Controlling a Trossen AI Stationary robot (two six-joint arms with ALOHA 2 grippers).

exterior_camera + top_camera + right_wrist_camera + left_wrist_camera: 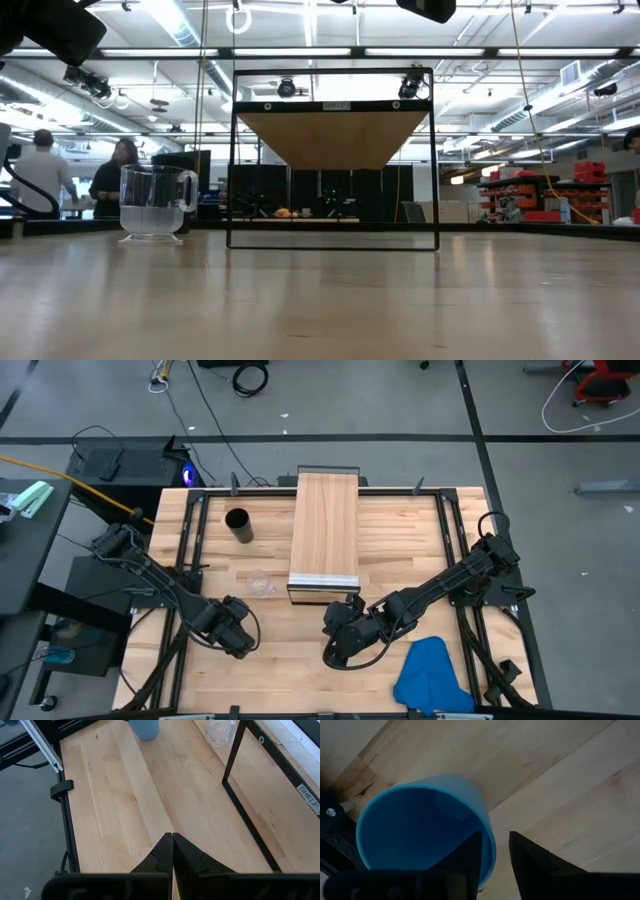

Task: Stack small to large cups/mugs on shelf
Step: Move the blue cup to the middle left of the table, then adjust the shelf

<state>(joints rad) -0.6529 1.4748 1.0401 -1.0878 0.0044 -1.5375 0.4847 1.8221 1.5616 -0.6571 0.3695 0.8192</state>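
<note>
The bright-blue plastic cup stands near the table's front left; it also shows in the right wrist view. My left gripper is over it and hides it in the high view, open at its rim. The small clear glass mug stands on its base just left of the shelf's front end; it also shows in the low view. The black cup stands upright at the far left. The shelf is a raised light-wood board. My right gripper is shut and empty, in front of the shelf. My left gripper is open around the blue cup's rim wall, one finger inside the cup and one outside. The fingers come from above, pointing nearly straight down. The cup is upright, mouth up; its base seems to rest on the table in the right wrist view.
A blue cloth lies at the front right. The shelf's black frame stands on the table mid-way. Black rails run along the table's left and right sides. Bare wood lies between the two grippers.
</note>
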